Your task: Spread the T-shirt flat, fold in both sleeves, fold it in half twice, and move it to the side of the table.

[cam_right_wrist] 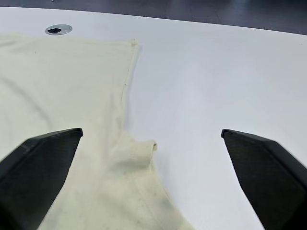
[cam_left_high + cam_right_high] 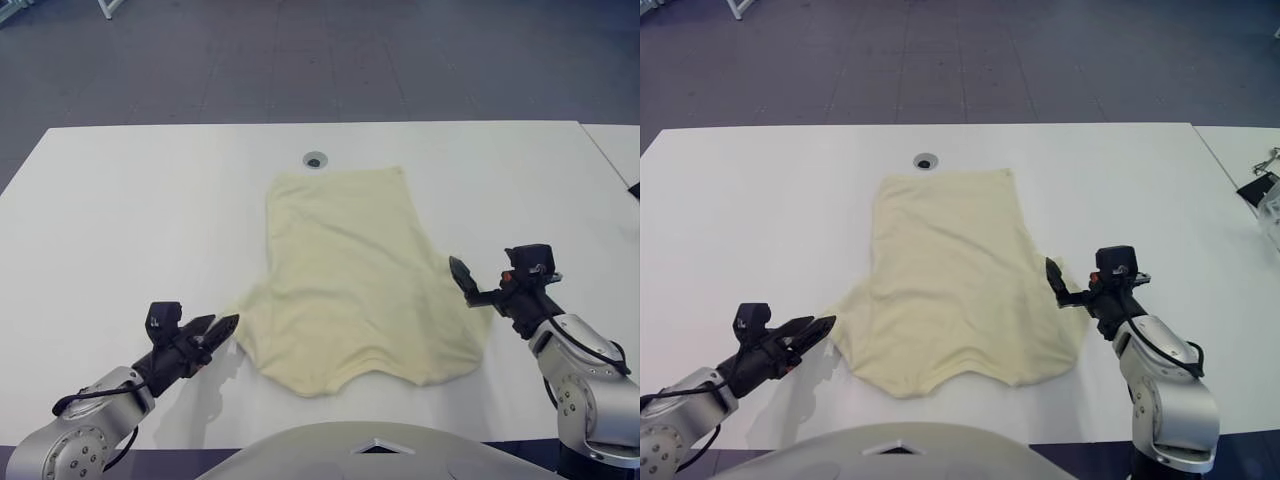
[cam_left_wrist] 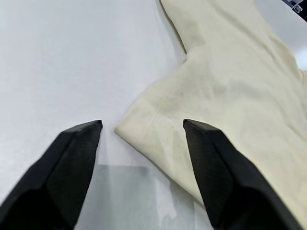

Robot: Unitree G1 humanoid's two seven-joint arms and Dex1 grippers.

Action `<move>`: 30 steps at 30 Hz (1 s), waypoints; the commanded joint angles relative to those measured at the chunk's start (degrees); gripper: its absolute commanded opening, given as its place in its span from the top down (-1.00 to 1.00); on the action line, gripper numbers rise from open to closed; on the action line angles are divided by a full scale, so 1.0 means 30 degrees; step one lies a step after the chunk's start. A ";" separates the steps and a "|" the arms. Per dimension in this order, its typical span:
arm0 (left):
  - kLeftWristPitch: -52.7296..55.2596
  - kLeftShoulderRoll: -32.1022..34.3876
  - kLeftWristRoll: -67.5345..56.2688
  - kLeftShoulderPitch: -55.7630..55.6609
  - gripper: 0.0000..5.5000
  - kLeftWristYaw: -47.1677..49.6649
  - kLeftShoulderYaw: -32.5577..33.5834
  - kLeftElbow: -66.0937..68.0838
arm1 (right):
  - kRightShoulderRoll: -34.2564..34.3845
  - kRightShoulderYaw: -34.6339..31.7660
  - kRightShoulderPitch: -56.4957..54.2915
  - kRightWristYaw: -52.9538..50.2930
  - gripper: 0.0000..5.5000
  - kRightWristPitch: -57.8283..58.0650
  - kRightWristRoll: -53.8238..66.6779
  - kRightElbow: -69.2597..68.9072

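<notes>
A cream T-shirt lies spread on the white table, its neck opening toward me and its hem at the far side. Low over the table, my left gripper stands open right at the tip of the left sleeve, with that tip between its fingers and untouched. At the shirt's right edge my right gripper is wide open beside the short right sleeve, one finger over the cloth and the other over bare table.
A round cable hole sits in the table just beyond the hem. A second white table adjoins on the right, with a dark object on it. Bare tabletop extends left and right of the shirt.
</notes>
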 commanded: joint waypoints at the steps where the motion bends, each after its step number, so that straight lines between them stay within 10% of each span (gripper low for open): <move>1: 0.0600 -0.0193 -0.0073 -0.0030 0.19 0.0139 -0.0320 0.0565 | -0.0201 0.0317 -0.0098 -0.0132 -0.96 -0.0231 0.0057 0.0232; 14: 0.0311 -0.0533 -0.0454 -0.1109 0.98 0.0244 0.0569 0.1298 | -0.0503 0.0788 0.0070 -0.0251 -0.96 -0.0897 -0.0097 0.0430; 30: 0.0130 0.2243 -0.2193 -0.5363 0.99 -0.2566 0.0896 -0.0890 | -0.0392 0.1066 0.0370 -0.0783 -0.96 -0.1647 -0.0186 0.0803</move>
